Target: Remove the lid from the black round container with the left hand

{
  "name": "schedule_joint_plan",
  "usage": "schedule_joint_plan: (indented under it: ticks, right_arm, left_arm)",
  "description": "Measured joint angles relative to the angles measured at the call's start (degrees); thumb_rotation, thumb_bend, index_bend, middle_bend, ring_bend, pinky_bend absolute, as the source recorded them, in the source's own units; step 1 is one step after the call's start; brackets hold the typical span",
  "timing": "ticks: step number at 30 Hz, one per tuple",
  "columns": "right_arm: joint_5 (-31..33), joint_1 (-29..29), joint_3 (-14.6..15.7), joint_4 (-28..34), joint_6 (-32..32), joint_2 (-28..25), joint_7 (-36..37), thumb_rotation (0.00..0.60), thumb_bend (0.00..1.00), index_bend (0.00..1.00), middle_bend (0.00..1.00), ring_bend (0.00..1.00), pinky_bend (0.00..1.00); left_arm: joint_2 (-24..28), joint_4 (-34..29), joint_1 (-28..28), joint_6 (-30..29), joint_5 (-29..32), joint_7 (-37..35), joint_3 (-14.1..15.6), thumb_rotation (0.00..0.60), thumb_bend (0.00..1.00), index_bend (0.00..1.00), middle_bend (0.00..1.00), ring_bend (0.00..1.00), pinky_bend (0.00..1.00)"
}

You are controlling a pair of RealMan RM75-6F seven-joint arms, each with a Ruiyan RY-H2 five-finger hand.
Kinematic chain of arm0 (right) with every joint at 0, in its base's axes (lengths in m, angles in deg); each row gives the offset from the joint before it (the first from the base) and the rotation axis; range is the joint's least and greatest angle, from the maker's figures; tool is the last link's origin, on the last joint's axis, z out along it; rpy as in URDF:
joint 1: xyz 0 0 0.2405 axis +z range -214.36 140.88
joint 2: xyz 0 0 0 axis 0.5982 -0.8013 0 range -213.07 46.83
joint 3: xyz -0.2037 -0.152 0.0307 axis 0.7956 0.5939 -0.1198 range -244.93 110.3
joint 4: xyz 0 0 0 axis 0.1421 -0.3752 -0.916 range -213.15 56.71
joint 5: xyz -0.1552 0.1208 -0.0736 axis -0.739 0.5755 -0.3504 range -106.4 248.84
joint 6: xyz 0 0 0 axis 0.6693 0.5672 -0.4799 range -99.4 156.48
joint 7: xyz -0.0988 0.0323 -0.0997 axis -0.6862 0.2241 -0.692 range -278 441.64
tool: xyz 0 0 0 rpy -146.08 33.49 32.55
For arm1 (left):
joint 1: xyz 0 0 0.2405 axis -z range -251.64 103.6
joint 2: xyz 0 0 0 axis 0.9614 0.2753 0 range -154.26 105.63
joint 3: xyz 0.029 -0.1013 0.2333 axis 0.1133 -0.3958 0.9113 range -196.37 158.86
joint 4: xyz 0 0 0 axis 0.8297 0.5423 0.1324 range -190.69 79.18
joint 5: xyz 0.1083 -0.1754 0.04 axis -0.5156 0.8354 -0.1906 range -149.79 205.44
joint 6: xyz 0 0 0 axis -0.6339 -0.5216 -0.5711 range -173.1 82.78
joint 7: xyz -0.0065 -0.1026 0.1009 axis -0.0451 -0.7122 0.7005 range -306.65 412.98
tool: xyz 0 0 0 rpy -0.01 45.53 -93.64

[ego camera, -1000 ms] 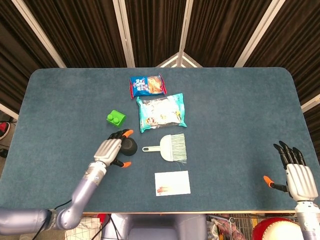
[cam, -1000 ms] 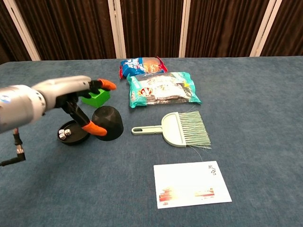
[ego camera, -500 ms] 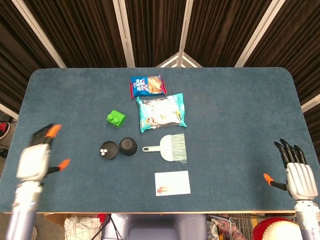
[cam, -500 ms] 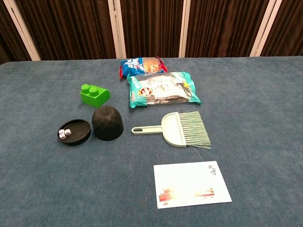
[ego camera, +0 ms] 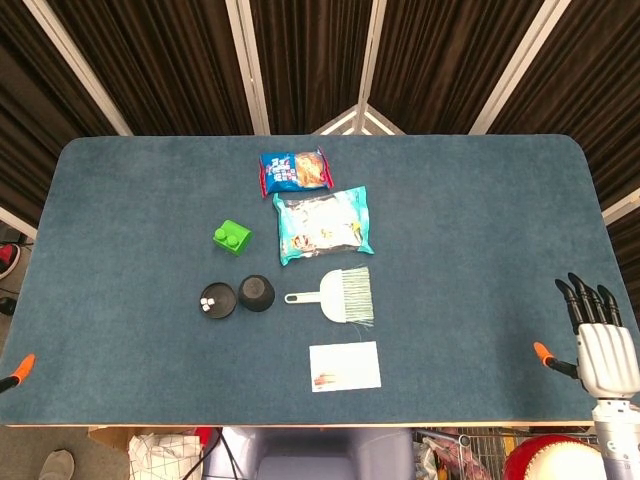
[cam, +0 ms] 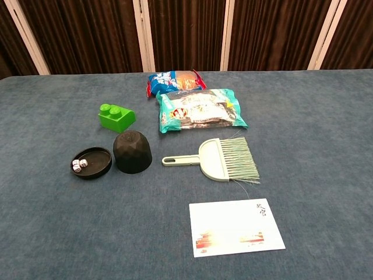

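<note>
The black faceted dome lid stands on the table, apart from its base. Just left of it lies the shallow black round base with three white dice inside. Of my left hand only an orange fingertip shows, at the far left edge of the head view, well away from both pieces; the chest view does not show it. My right hand hovers at the front right corner with its fingers spread and nothing in it.
A green block sits behind the base. A small brush lies right of the lid, two snack bags behind it, and a white card near the front edge.
My left hand let go of the lid beside the base and drew back left and toward the front, almost out of view. The right hand barely shifted.
</note>
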Motion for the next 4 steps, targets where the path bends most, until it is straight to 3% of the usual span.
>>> schedule_joint_plan:
  ticks: [4]
  right_arm:
    - [-0.69,0.11,0.02,-1.00,-0.26,0.63,-0.07,0.600,0.22,0.10,0.05,0.11,0.04]
  left_arm:
    - [1.44,1.09,-0.66,2.03,-1.06,-3.47,-0.21,0.600,0.31,0.14,0.00,0.00,0.00]
